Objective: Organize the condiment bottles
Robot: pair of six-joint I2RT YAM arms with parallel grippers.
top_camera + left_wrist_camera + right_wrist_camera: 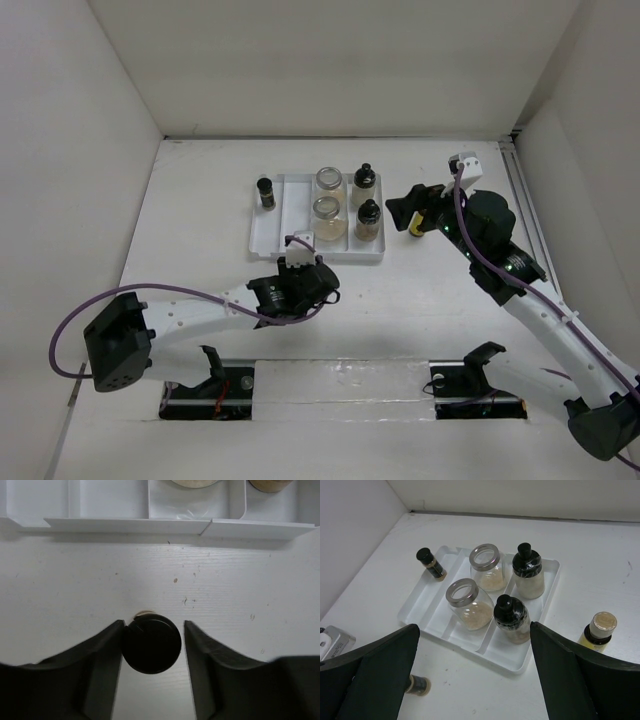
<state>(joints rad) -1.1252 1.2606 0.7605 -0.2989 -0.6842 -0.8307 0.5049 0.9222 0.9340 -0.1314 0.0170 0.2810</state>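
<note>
Though the small bottle (430, 563) at the left edge of the tray (422, 605) wears a dark label, its print is too small to read. It stands inside the rim.

The table (200, 200) is white, with faint grain and a few brown specks in the left wrist view. White walls (300, 60) close it in on the left, far and right sides.

In the tray's middle compartment stand two silver-rimmed jars of beige grains, the far jar (487, 572) and the near jar (466, 602). The right compartment holds two black-capped bottles with pale contents, the far bottle (529, 571) and the near bottle (511, 617). The yellow bottle (596, 630) stands on the table right of the tray, apart from it.

The right gripper (412, 207) hangs over that spot, its jaws spread wide and holding nothing.

The left gripper (154, 625) is low on the table just near of the tray, its jaws straddling the loose bottle (151, 645), of which mostly the round black cap shows. The left finger (100, 660) meets the cap's edge. A sliver of table shows between the cap and the right finger, so the jaws are not closed on it.
</note>
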